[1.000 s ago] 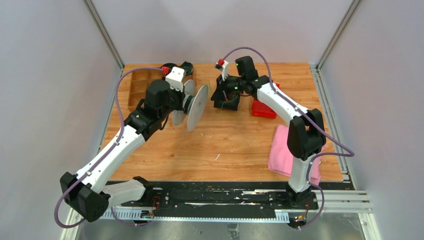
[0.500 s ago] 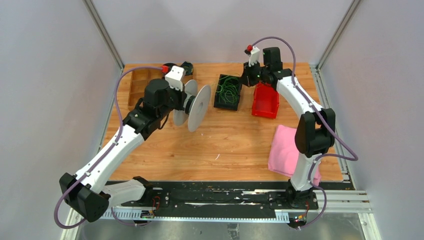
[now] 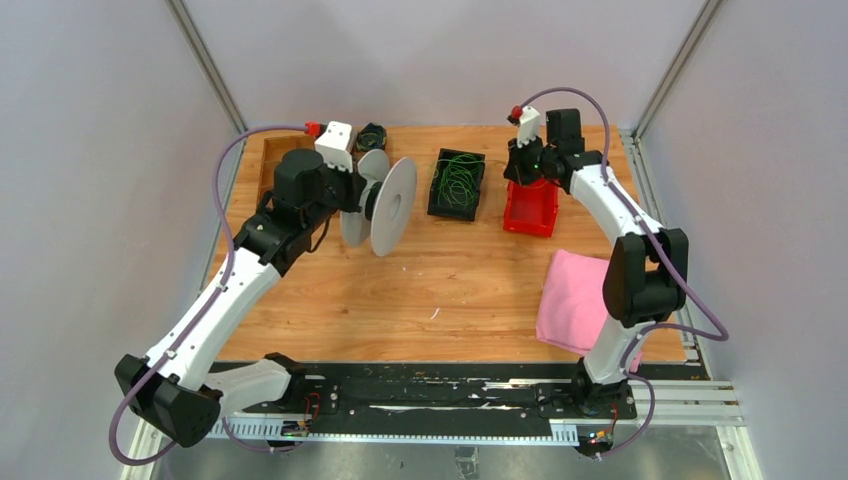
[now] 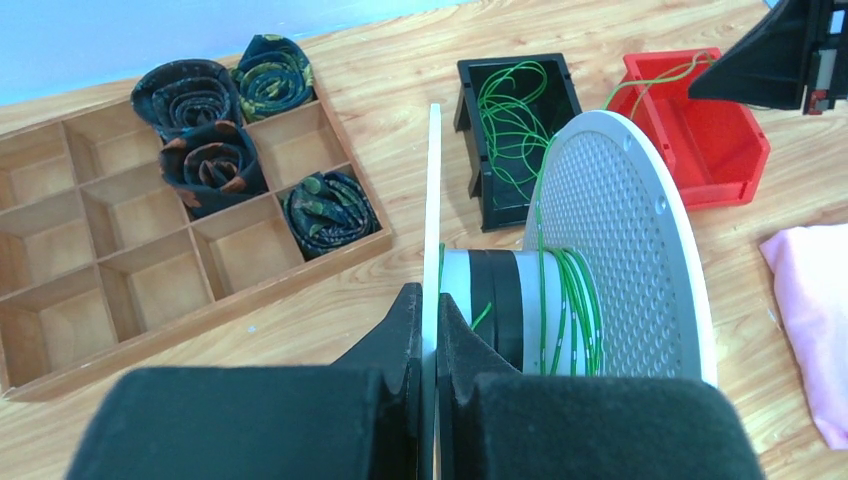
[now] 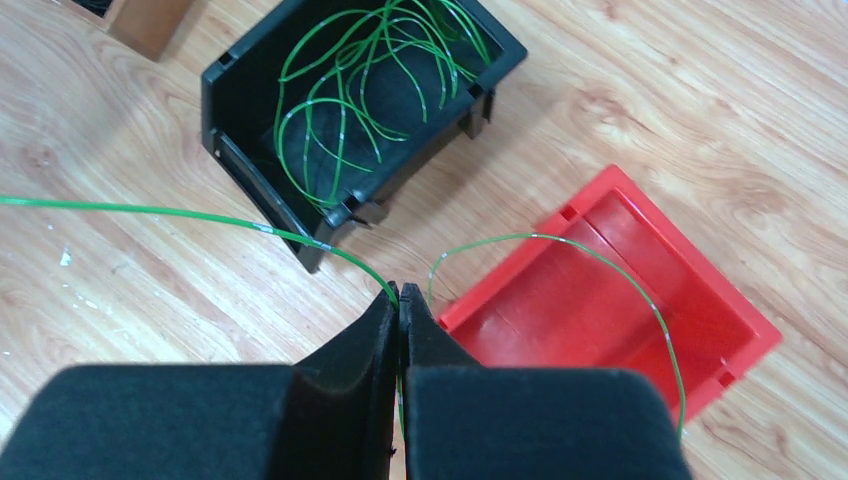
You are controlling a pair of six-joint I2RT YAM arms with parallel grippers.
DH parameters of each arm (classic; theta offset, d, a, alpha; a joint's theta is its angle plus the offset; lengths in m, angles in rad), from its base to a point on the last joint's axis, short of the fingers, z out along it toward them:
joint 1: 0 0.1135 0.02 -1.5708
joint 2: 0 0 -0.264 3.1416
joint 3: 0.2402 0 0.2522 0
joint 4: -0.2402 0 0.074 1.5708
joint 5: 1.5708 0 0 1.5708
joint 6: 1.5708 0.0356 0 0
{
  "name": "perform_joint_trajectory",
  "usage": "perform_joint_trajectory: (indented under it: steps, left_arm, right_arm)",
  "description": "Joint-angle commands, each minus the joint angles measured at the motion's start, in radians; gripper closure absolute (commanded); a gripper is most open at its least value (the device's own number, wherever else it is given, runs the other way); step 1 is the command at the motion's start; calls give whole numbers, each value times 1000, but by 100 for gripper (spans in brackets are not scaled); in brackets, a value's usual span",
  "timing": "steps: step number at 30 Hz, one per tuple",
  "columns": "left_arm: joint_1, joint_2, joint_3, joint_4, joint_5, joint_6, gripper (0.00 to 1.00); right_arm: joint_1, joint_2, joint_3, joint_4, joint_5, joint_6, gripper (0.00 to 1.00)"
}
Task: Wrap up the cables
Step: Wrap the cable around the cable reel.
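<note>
Right hand (image 5: pixel 400 300), pinching a cable (image 5: pixel 200 217), moved above red bin (image 5: pixel 620 340); left hand (image 4: pixel 430 300) clamps spool (image 4: pixel 620 250).

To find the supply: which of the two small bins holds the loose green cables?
The black bin, not the red bin: green cables lie looped inside it, while the red one has only one strand arcing above it.

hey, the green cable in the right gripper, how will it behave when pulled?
Probably floppy: the cable arcs loosely from the right gripper. Likely light and slippery, being so thin. Its curled free end suggests springiness; it may recoil or tangle.
</note>
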Motion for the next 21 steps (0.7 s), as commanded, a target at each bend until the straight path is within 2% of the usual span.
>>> perform_joint_trajectory:
  steps: [1, 8, 13, 21]
  left_arm:
    - [22, -34, 73, 43, 9, -36, 100]
    - [55, -29, 145, 25, -35, -36, 100]
    - [59, -8, 228, 1, -118, -27, 99]
    - [59, 59, 353, -35, -265, -48, 100]
  right_arm:
    - [-19, -55, -59, 10, 23, -66, 99]
    - [-29, -61, -130, 38, 66, -109, 99]
    - [-27, -36, -135, 67, 19, -84, 99]
    - [64, 12, -167, 109, 12, -58, 99]
